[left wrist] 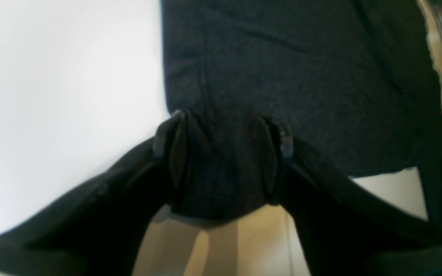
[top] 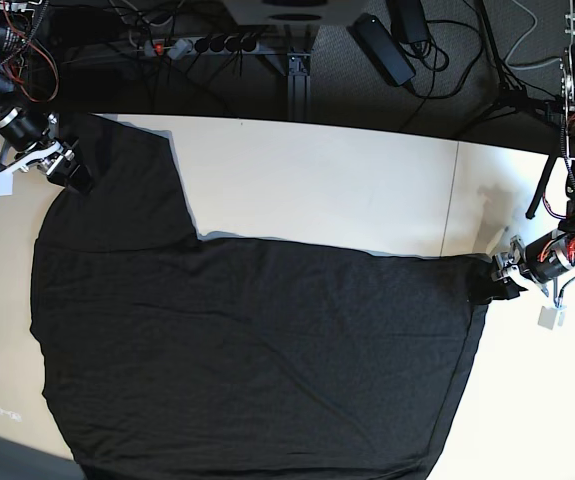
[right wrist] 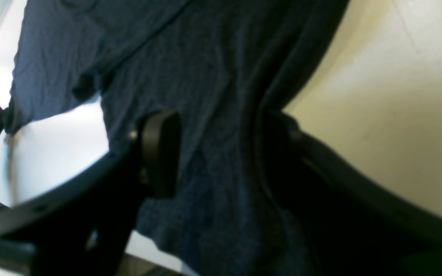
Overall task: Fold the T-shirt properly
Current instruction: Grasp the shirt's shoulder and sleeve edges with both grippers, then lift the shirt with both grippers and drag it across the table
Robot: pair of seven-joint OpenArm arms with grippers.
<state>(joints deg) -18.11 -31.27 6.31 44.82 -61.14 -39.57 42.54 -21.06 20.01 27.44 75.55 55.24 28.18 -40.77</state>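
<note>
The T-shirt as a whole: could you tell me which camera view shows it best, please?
The base view: it shows the T-shirt spread across the table. Both wrist views show only part of it, between and beyond the fingers.

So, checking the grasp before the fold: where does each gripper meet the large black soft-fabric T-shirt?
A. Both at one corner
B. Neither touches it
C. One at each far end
C: the left gripper and right gripper meet opposite ends of the black soft-fabric T-shirt, fabric between both pairs of jaws.

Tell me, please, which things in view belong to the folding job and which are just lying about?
Job: large black soft-fabric T-shirt; left gripper and right gripper, each open around cloth.
Lying about: black power strip; black power adapter; tangled black cables.
</note>
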